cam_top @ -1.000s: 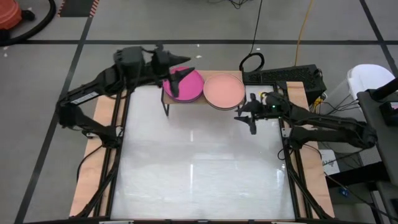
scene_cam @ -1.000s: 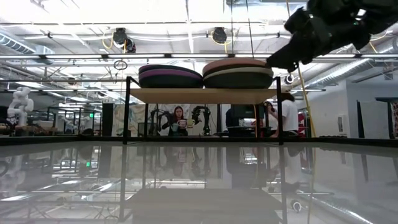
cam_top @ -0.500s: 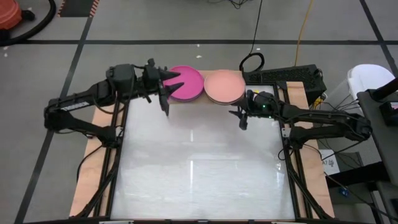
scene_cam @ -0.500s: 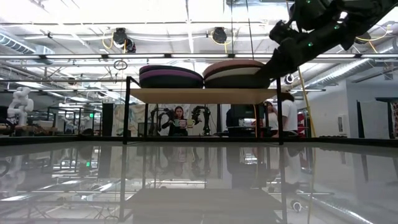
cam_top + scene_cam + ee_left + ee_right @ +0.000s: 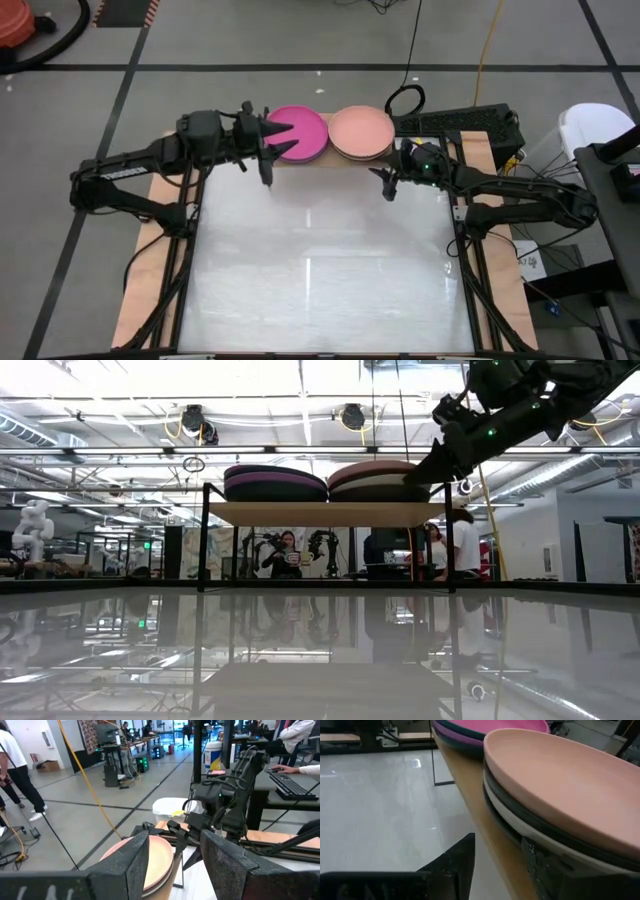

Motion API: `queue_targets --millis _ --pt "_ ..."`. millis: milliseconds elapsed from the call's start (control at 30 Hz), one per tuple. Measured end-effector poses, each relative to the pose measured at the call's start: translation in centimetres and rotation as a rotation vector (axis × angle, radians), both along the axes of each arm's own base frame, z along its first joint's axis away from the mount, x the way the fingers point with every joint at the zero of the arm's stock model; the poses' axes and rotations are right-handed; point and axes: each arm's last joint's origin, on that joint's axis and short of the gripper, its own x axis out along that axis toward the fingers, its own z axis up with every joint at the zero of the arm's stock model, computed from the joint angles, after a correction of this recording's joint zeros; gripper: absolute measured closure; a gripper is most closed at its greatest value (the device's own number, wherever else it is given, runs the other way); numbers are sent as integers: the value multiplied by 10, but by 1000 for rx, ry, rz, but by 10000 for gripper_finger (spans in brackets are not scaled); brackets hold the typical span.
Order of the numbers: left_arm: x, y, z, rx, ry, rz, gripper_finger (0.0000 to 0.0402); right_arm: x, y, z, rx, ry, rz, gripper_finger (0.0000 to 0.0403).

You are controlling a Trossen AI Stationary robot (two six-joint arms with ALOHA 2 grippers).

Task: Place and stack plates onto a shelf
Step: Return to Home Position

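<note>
On the left, the left gripper (image 5: 274, 155) is held at the left end of the shelf (image 5: 325, 513), which stands at the far edge of the white table (image 5: 320, 270). Its fingers are parted and nothing is held between them. Seen from above, both fingers lie over the left part of the magenta plate (image 5: 303, 135).

That plate is seen on top of the left stack (image 5: 275, 484) on the shelf's wooden board, with a dark teal plate (image 5: 465, 742) directly under it. Just beside it on the same board the right stack (image 5: 375, 481) is found. There a salmon plate (image 5: 360, 133) lies over a black plate (image 5: 492, 777) and a beige plate (image 5: 495, 797). Both stacks sit flat, and their rims are close together at the middle of the shelf.

The right gripper (image 5: 386, 183) is held at the right end of the shelf, just beside the right stack and at about its height. Its fingers are parted and empty.

Beyond the table, people (image 5: 285, 555) are seen in the room.
</note>
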Motion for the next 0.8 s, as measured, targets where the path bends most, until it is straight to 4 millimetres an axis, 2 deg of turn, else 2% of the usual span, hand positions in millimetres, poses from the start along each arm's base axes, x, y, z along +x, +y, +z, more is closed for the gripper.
queue_targets --millis 233,400,633,800 --pt "-9 -10 3 -4 4 -36 218 -2 8 1 87 -6 97 259" --pt "-25 -24 10 0 -7 -67 218 -11 18 10 86 -26 127 259" --pt "-54 -50 12 9 10 -81 218 -30 28 60 98 -45 127 259" --pt "-75 -66 -17 16 25 -64 218 -52 37 79 71 -71 134 259"
